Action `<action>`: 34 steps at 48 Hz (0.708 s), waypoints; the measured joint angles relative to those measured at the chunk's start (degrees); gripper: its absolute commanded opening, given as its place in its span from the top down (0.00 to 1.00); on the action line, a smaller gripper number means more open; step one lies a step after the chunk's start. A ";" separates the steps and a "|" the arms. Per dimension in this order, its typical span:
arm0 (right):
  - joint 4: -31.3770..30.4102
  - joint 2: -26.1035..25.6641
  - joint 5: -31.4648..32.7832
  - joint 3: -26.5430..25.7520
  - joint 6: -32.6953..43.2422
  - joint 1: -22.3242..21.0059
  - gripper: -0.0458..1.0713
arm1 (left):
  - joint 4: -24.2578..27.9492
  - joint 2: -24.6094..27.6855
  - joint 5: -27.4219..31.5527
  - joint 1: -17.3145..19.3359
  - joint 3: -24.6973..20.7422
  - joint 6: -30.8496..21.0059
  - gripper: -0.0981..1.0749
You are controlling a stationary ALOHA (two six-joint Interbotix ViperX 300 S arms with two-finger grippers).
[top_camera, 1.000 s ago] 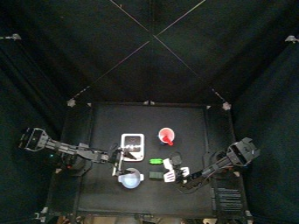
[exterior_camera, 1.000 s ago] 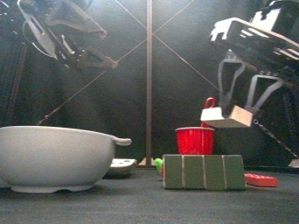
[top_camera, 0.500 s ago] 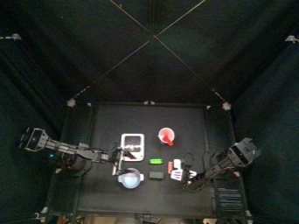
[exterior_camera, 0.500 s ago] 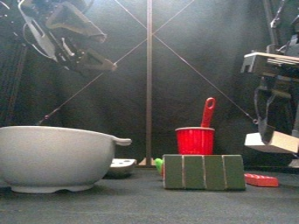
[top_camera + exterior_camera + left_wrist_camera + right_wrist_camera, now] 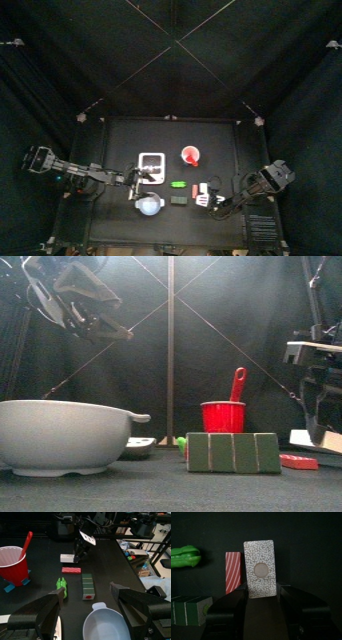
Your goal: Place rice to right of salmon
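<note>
While beside one salmon (image 5: pixel 232 572), one rice (image 5: pixel 260 569) in right tool (image 5: pixel 261 599).

No text, label, brand, number or sign can be read on anything in these views.

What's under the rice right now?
Black table lies beneath the rice, held in the right gripper, beside the salmon. Whether it touches down is unclear.
</note>
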 measured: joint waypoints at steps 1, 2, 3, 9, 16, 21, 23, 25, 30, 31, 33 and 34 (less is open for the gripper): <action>0.00 0.09 -0.26 0.00 0.00 0.00 0.33 | 0.00 0.00 0.00 0.09 -0.09 0.00 0.04; -0.09 0.18 -0.44 0.00 0.00 0.00 0.31 | 0.00 0.00 0.09 0.00 0.00 0.00 0.04; -0.09 0.26 -0.70 0.00 0.00 0.00 0.30 | 0.00 0.09 0.09 0.00 -0.09 0.00 0.04; -0.09 0.70 -2.29 0.00 0.00 -0.09 0.23 | 0.00 0.00 0.00 0.09 0.00 0.00 0.04; -0.09 0.97 -2.90 0.00 0.00 -0.18 0.21 | 0.00 0.00 0.00 0.09 0.00 0.00 0.04; -0.26 0.97 -2.99 0.00 0.00 -0.35 0.21 | 0.00 0.00 0.00 0.09 0.00 0.00 0.04; -0.26 0.97 -2.99 0.00 0.00 -0.26 0.21 | 0.00 0.09 0.09 0.09 0.00 0.00 0.04; -0.26 0.97 -2.99 -0.09 0.00 -0.26 0.21 | 0.00 0.00 0.09 0.09 0.00 0.00 0.04; -0.18 0.97 -2.99 0.00 -0.09 -0.26 0.21 | 0.00 0.00 0.09 0.00 0.00 0.00 0.04; -0.26 0.97 -2.99 0.00 -0.18 -0.35 0.21 | 0.00 0.00 0.09 0.09 0.00 0.00 0.04; -0.26 0.97 -2.99 0.00 -0.35 -0.26 0.21 | 0.00 0.00 0.09 0.09 0.00 0.00 0.04; -0.26 0.97 -2.99 0.00 -0.53 -0.26 0.21 | 0.00 0.00 0.00 0.09 0.00 0.00 0.04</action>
